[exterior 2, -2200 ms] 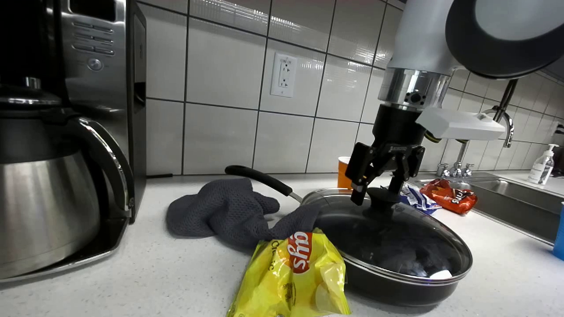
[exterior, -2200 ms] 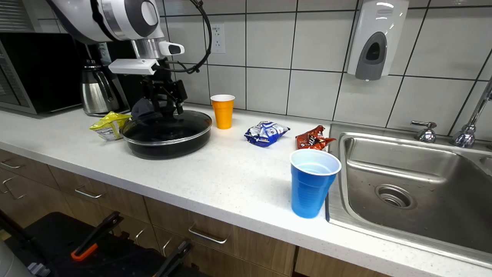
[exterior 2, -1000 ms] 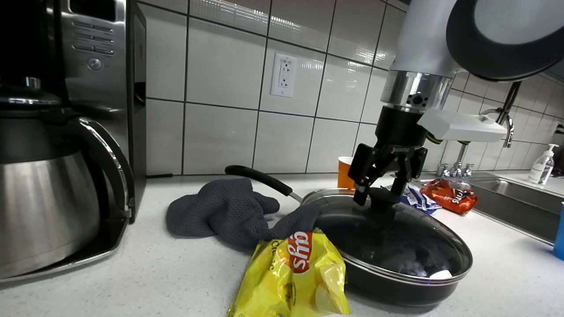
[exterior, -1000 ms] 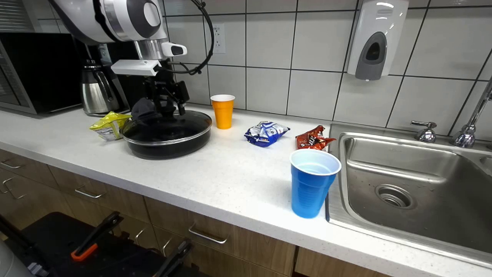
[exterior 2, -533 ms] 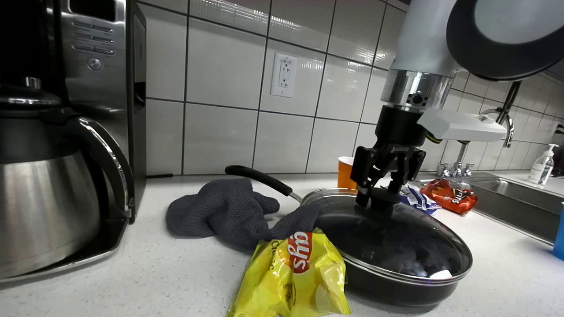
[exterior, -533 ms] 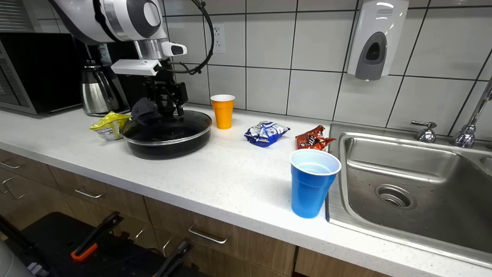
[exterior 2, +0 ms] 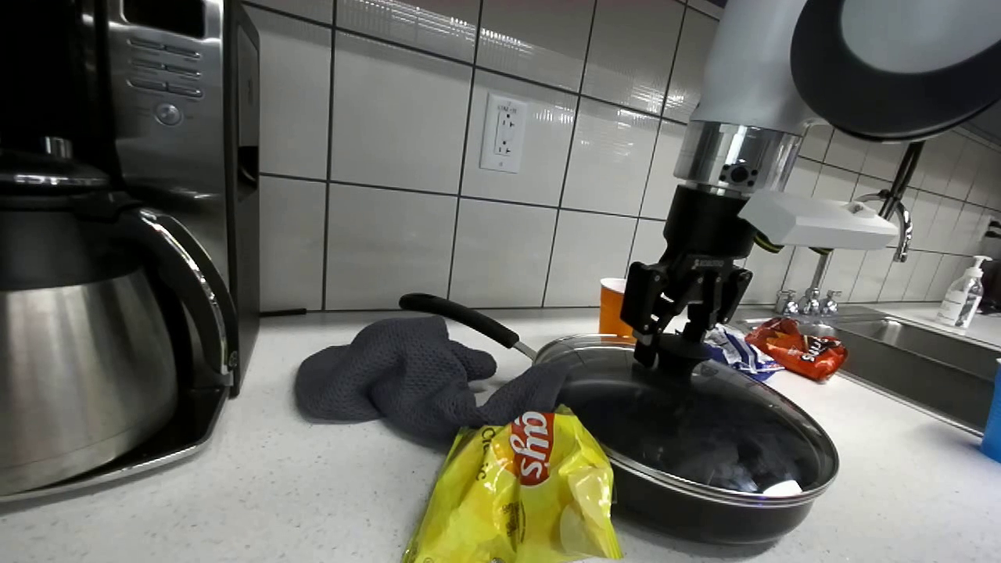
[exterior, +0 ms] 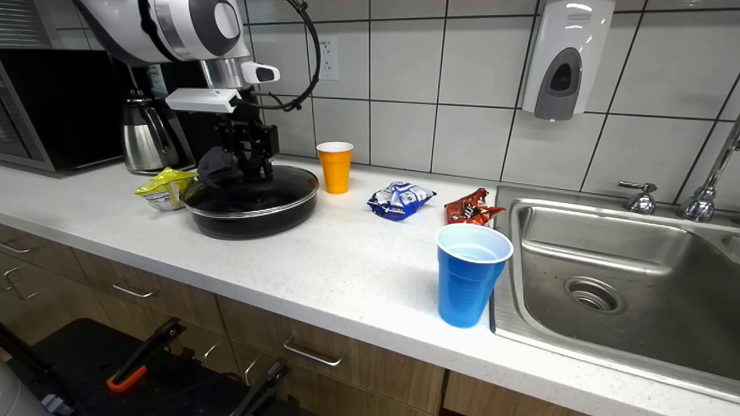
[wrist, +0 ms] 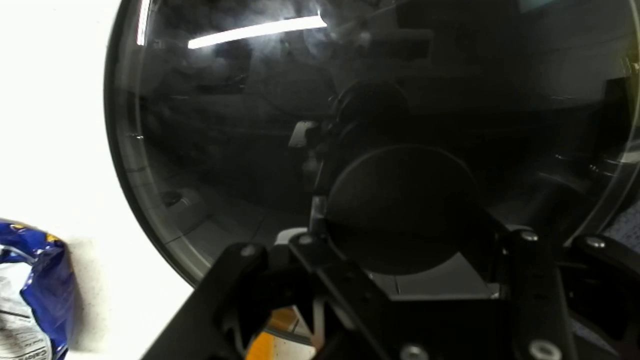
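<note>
My gripper (exterior 2: pixel 671 344) points down over the pan and is shut on the black lid knob (exterior 2: pixel 682 353). In the wrist view the round knob (wrist: pixel 400 200) sits between the two fingers, which meet its sides. The glass lid (exterior 2: pixel 735 438) rests level on the black pan (exterior 2: pixel 719 522), with no gap seen at its rim. The lid (wrist: pixel 240 125) fills most of the wrist view. A dark grey cloth (exterior 2: pixel 407 375) lies beside the pan and touches its edge. A yellow chip bag (exterior 2: pixel 516 493) leans close to the pan.
An orange cup (exterior: pixel 335 167) stands behind the pan. A blue bag (exterior: pixel 400 200), a red bag (exterior: pixel 471 209) and a blue cup (exterior: pixel 468 283) stand toward the sink (exterior: pixel 578 248). The pan handle (exterior 2: pixel 457 313) points toward the coffee maker (exterior 2: pixel 188 141). The tiled wall is behind.
My gripper has shifted slightly toward the sink to centre over the knob, and its fingers have closed in from wide apart onto it. The lid and pan have not visibly moved.
</note>
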{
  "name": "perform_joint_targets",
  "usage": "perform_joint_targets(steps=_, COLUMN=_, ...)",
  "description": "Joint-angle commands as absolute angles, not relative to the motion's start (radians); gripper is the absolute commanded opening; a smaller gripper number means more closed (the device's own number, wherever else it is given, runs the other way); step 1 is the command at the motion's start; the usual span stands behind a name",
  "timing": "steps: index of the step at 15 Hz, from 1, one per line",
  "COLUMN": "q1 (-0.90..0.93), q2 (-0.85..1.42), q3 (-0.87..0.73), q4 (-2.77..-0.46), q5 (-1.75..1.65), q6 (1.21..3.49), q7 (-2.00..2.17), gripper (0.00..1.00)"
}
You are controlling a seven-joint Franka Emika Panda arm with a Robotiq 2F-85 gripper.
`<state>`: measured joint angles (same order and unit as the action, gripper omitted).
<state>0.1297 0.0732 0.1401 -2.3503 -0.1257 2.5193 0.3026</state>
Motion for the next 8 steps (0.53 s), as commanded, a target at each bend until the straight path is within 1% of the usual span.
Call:
perform_joint_targets(steps=1, q1=0.139, q2=0.025, q3=0.132, q4=-2.352, q5=-0.127, q6=2.466, q7=0.297, gripper=0.38)
perform_joint_targets(steps=8, q1=0.136, q2=-0.014, q3=0.132, q4=-2.355, q5=-0.106, q6=2.442, q7=0.287, gripper=0.38)
